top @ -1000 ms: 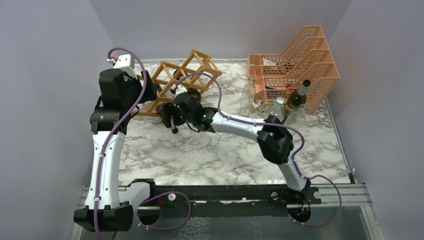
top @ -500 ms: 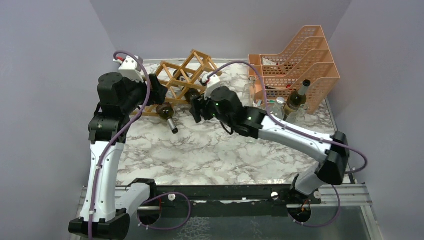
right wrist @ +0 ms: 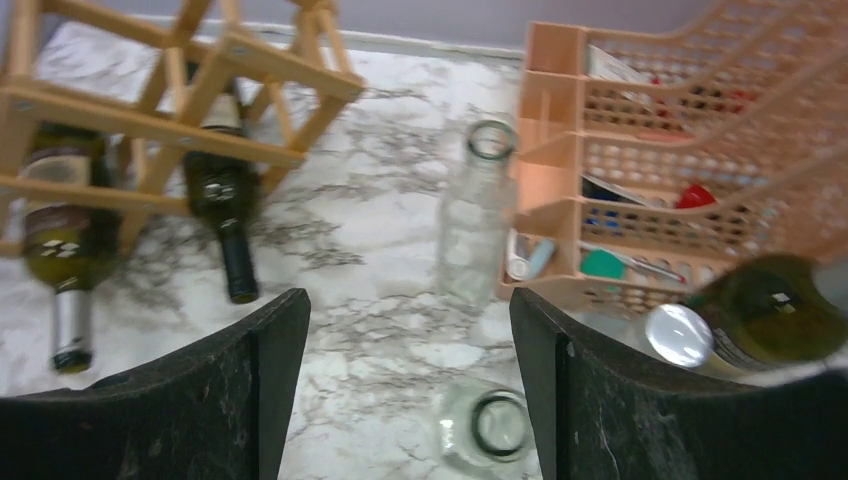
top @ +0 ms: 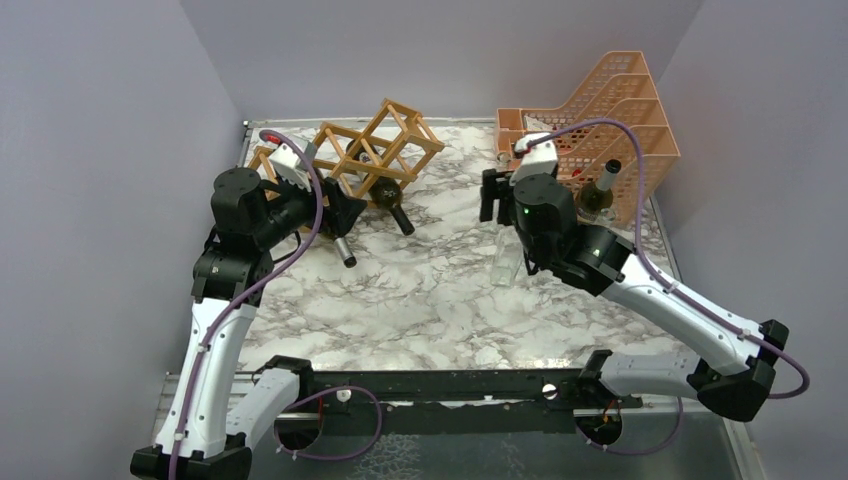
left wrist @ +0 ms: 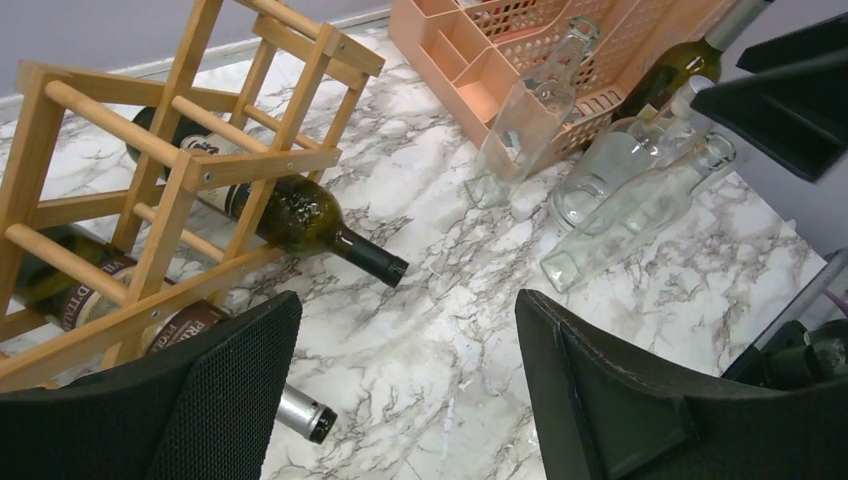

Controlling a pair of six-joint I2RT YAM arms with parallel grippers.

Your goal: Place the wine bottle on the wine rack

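Far right on the marble table [top: 420, 300], find the green wine bottle [top: 598, 192] upright just beside the peach-orange mesh organiser [top: 625, 105], gripped by nothing. Note the right gripper [right wrist: 405, 320] a little to its left, fingers spread wide with a clear glass bottle in view between. Note the left gripper [left wrist: 405, 330] likewise agape and empty, hanging near the wooden wine rack [top: 350, 152] at far left, already loaded with two dark bottles [left wrist: 290, 210] in the lower cells, necks sticking out toward the near side.

Judging from this, reach for the green bottle next. Swing the right gripper further right and line both fingers up on the body below the shoulder, not on the slim neck. Mind the clear glass bottles [right wrist: 475, 215] crowded close by: come in from the open near side so as not to knock them. Close firmly, allowing for smooth glass likely to slip. Lift straight up before tipping. Pick a cell that looks free, higher up, feed the base in first, and leave the left gripper by the frame to steady it against any shifting.
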